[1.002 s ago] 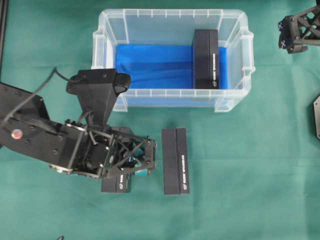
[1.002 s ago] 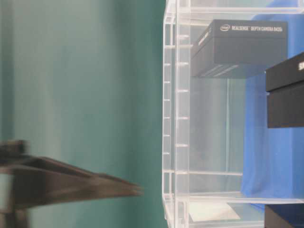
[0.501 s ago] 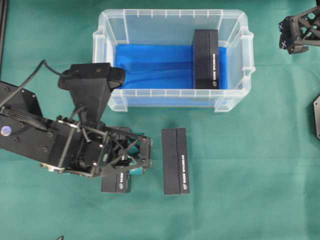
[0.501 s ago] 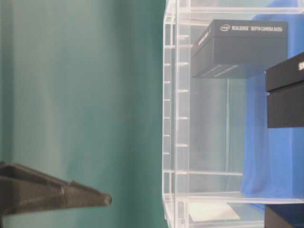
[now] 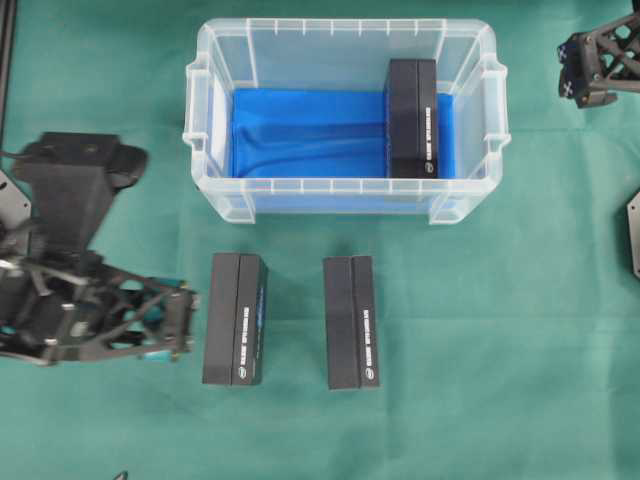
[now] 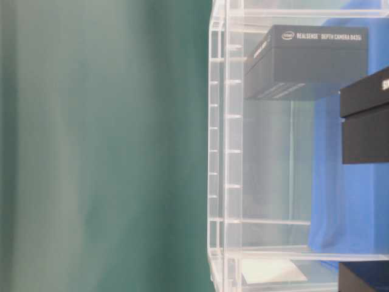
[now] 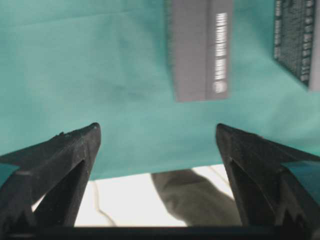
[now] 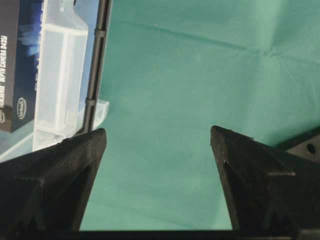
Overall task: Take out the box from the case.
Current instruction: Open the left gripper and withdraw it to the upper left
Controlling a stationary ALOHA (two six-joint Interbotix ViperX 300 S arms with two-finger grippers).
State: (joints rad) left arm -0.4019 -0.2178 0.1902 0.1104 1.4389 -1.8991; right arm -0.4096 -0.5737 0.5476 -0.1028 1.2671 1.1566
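Black box [image 5: 412,117] inside case [image 5: 340,195] — left gripper [image 5: 183,322] jaws spread, well apart

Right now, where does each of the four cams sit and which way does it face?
Overhead: above the table, looking straight down at the case, three black boxes, left gripper and right gripper.
Table-level: low by the case wall, picture turned sideways; no robot parts.
Left wrist: between open fingers, down at the cloth and a box.
Right wrist: between open fingers, toward the case corner.
Overhead and table-level share the box in the case.
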